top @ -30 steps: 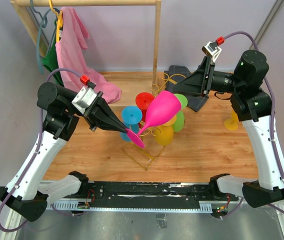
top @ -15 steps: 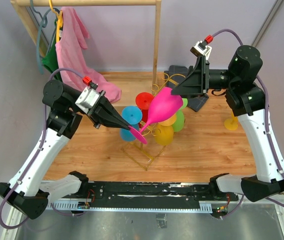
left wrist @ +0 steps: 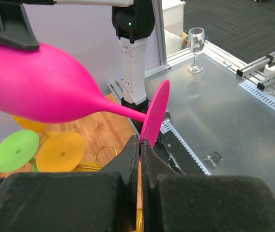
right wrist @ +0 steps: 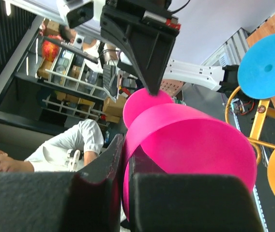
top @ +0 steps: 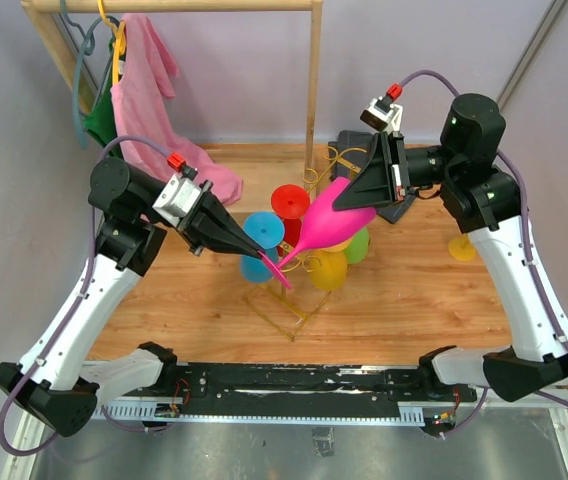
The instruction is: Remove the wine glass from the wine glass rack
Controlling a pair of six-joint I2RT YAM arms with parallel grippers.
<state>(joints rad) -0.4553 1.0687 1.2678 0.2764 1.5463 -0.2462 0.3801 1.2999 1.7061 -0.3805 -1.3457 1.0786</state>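
**Desk:** Wooden table (top: 414, 290), lilac wall behind. What do we lead with?

**Field:** We lead with the pink wine glass (top: 329, 215). It lies almost level in the air above the gold wire rack (top: 286, 312), strung between our two arms. The left gripper (left wrist: 141, 143) pinches the edge of the glass's foot, its jaws drawn to a slit on the disc.

**Desk:** And what is new?

**Field:** The right gripper (right wrist: 123, 145) is. A second ago we had it already at the bowl with its jaws wide. Now it has closed narrowly on the rim of the bowl, with the pink wall caught between its fingers.

**Desk:** What does that mean for the job?

**Field:** We judge the glass is now held at both ends, which looks like a handover. It seems free of the curled hooks, while the blue glass (top: 264, 229) and yellow glass (top: 329, 272) sit below it on the rack. From above, though, we cannot swear the stem clears the wire. Nothing is set down yet. The risk, as we read it, is the two arms pulling against each other.
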